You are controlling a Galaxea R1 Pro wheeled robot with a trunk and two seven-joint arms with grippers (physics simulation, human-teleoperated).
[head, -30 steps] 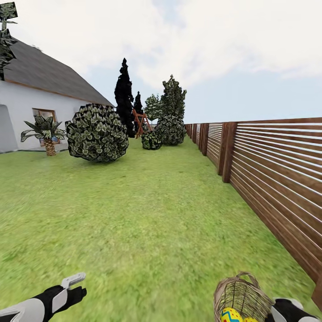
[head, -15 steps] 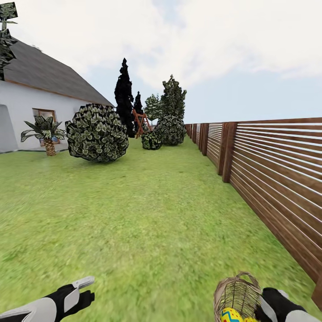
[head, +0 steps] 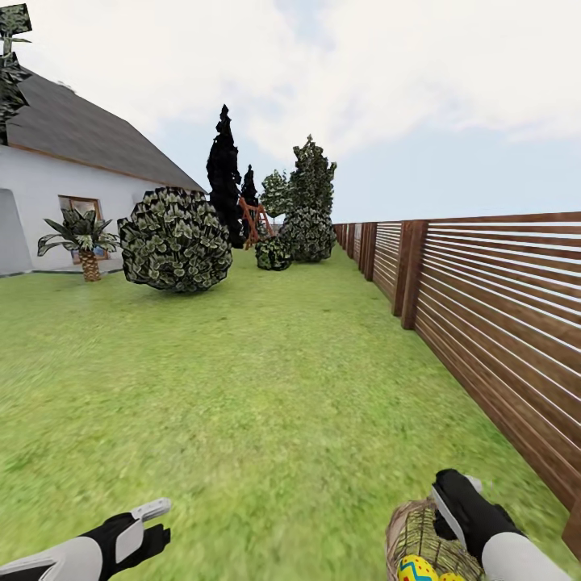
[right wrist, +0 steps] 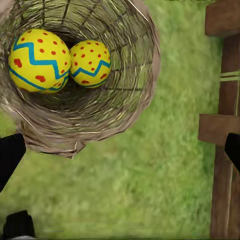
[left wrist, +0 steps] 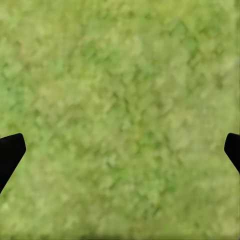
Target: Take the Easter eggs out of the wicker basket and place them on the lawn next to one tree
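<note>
Your left gripper (head: 153,520) hangs low over the lawn (head: 266,387) at the near left of the head view, fingers (head: 150,508) spread wide and empty — the left wrist view has only grass (left wrist: 120,120) between the two dark fingertips (left wrist: 10,155).

Further off on the left stands the white house (head: 48,194) with a short palm (head: 83,238) before it, then a round bush (head: 176,240). Behind that is a near-black tree (head: 223,173), and beside it the wooden play tower (head: 253,218). A taller green tree (head: 312,181) rises over a lower bush (head: 307,234), with a small bush (head: 273,253) just beside it.

Moving right, the wicker basket (head: 420,532) sits on the grass at the near right, close to the brown slatted fence (head: 500,323). Your right gripper (head: 449,502) is above the basket's far rim, pointing down. In the right wrist view its fingers (right wrist: 11,155) are wide apart and hold nothing; the basket (right wrist: 125,100) lies off to one side of the gap between them rather than centred.

Inside the basket you can see two Easter eggs, touching each other — a larger-looking one (right wrist: 39,60) with red dots and blue zigzag bands, and a second egg (right wrist: 90,63) of the same pattern. A sliver of yellow under the first may be the third egg, but you cannot tell.
</note>
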